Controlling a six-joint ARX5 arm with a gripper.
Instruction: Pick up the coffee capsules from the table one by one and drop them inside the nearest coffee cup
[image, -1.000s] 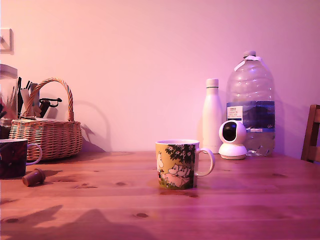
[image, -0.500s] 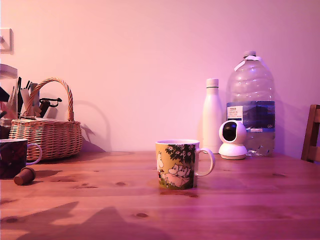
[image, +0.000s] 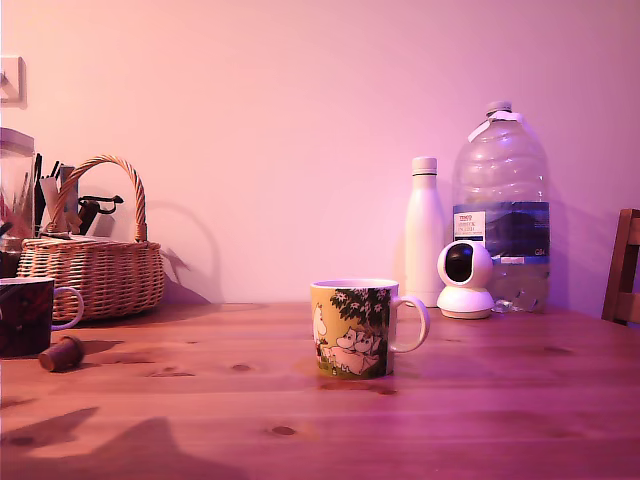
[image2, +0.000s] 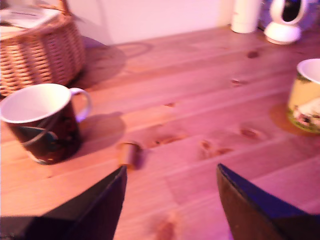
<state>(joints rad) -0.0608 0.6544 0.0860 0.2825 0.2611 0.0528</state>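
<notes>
Rolling slightly since half a second ago, the coffee capsule now lies a touch further toward the exterior view's right, on its side on the table, just beside the dark coffee cup and in front of it. In this exterior view the arm itself is out of frame; only its shadow falls on the planks near the front edge. Behind the cup stands a wicker basket; well apart from it, toward the exterior view's right, sits a yellow mug.

From the wrist view, the gripper hangs above the table with its two dark fingers partly open, nothing between them. The capsule lies near the cup, on the handle side, just ahead of one fingertip and not touching it. The basket stands beyond the cup.
</notes>
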